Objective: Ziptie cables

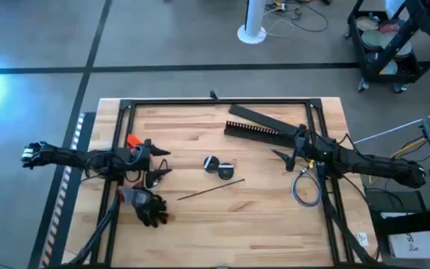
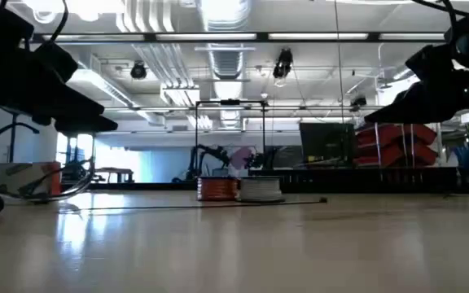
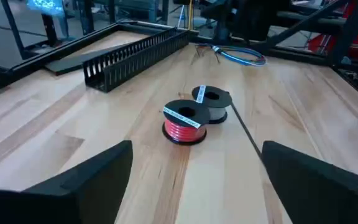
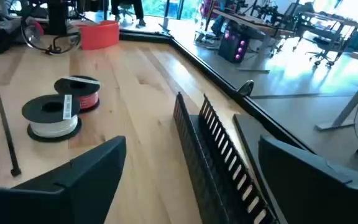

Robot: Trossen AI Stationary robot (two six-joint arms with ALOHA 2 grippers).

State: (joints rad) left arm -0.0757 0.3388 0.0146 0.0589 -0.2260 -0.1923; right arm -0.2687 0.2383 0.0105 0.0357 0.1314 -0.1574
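From above, the left gripper (image 1: 160, 162) hovers over the wooden table's (image 1: 200, 224) left side with fingers spread wide, and the right gripper (image 1: 284, 155) hangs open at the right, both empty. The thin straight black plastic ziptie (image 1: 210, 190) lies slanted between them, just below two small round wire spools (image 1: 219, 166). The grey coiled cable (image 1: 306, 188) rests near the right edge, beside the right arm, and a black glove (image 1: 149, 207) lies lower left.

The low view shows the spools' red and white windings.

The left wrist view shows blue strands in the coil (image 3: 238, 55) and the black comb-toothed duct (image 3: 135, 57).

The right wrist view adds a thin black wire loop (image 4: 50, 38) beside an orange tub (image 4: 99, 33).
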